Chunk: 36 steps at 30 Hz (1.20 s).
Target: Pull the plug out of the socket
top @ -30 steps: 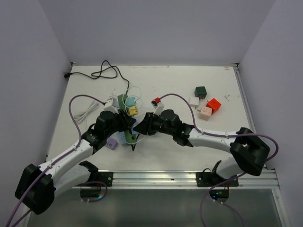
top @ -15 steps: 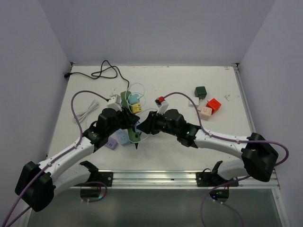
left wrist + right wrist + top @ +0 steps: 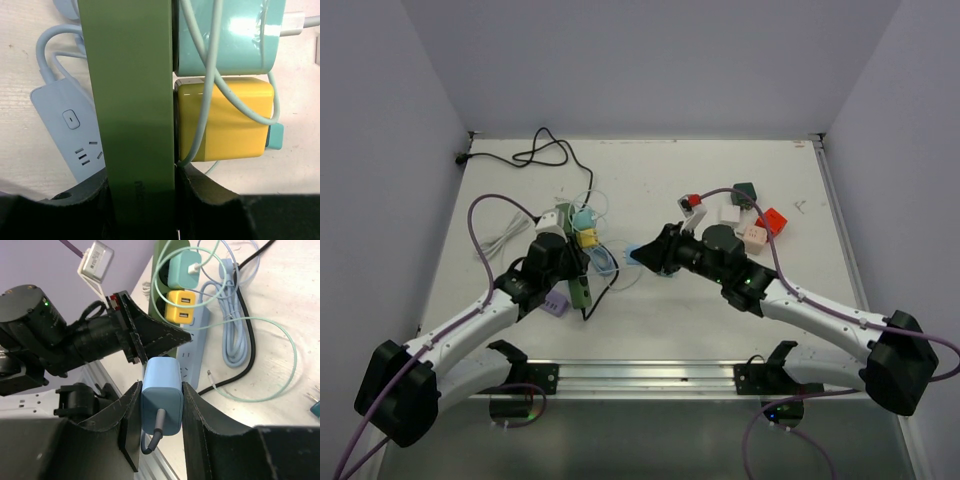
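The dark green power strip (image 3: 132, 100) is clamped between my left gripper's (image 3: 141, 180) fingers. A yellow plug (image 3: 227, 117) and a teal plug (image 3: 225, 35) sit in its outlets, with a pale green cable across them. In the top view my left gripper (image 3: 575, 265) holds the strip (image 3: 580, 292) left of centre. My right gripper (image 3: 161, 405) is shut on a light blue plug (image 3: 161, 397) with a grey cable stub. It holds the plug off the strip (image 3: 165, 255), to its right, as the top view (image 3: 642, 253) shows.
A light blue strip (image 3: 70, 130) with its coiled cable (image 3: 235, 340) lies beside the green strip. A purple strip (image 3: 556, 303) lies near the left arm. Black cord (image 3: 535, 155) runs to the back left. Several loose plugs (image 3: 754, 237) lie at the back right.
My right gripper has moved right, away from the green strip, with the light blue plug in it. My left gripper and the strip have shifted slightly left.
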Motion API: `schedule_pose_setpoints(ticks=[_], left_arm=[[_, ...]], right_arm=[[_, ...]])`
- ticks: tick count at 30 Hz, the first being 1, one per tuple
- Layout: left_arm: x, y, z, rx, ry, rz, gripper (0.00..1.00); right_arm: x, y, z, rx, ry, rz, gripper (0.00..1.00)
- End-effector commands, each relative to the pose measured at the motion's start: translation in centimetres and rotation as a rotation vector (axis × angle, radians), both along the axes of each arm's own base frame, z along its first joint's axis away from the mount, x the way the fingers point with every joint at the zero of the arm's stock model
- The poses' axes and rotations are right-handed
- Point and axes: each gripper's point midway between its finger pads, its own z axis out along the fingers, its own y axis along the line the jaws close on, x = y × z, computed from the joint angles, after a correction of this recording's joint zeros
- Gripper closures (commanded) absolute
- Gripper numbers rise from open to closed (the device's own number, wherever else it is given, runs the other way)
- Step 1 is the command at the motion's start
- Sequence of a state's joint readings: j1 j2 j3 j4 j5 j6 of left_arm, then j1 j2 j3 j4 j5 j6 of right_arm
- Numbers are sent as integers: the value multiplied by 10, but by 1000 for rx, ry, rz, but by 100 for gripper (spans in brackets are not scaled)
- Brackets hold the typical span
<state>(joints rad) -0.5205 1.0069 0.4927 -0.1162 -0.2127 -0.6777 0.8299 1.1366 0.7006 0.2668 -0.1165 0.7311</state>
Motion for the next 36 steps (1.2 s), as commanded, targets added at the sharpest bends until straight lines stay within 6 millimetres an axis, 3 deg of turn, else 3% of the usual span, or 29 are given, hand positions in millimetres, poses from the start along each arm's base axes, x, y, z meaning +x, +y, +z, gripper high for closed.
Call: schedule_pose_setpoints(ticks=[1,9,12,14,19,23,27,30,31,36], left_arm=[[8,25,4,114,-42,60,100],[10,18,12,64,-59,54,100],[14,14,19,35,-74,60,100],[17,10,26,3,-90,65,100],[25,-3,45,-73,-138,48,100],[27,-17,52,-142,-160,4,100],[26,-23,49,-170,-167,-15,100],[24,-26,45,-178,-166,-34,100],[24,-27,45,-180,-172,-45,100],[24,-31,42,-171,-173,-76,100]], right_arm=[[9,-9,18,16,-72,-39,100],[22,-28,-6,-38,-24,-117,100],[28,-34,-30,-89,19,-145,100],[29,-39,-58,-135,74,-163,100],[24,-33,-95,-139,149,-135,100],[18,-22,-113,-131,205,-80,100],[16,-14,-128,-141,238,-45,96],[14,-7,-133,-130,263,-20,89],[14,-6,-135,-131,270,-18,82],[15,0,-142,-123,301,-5,72]])
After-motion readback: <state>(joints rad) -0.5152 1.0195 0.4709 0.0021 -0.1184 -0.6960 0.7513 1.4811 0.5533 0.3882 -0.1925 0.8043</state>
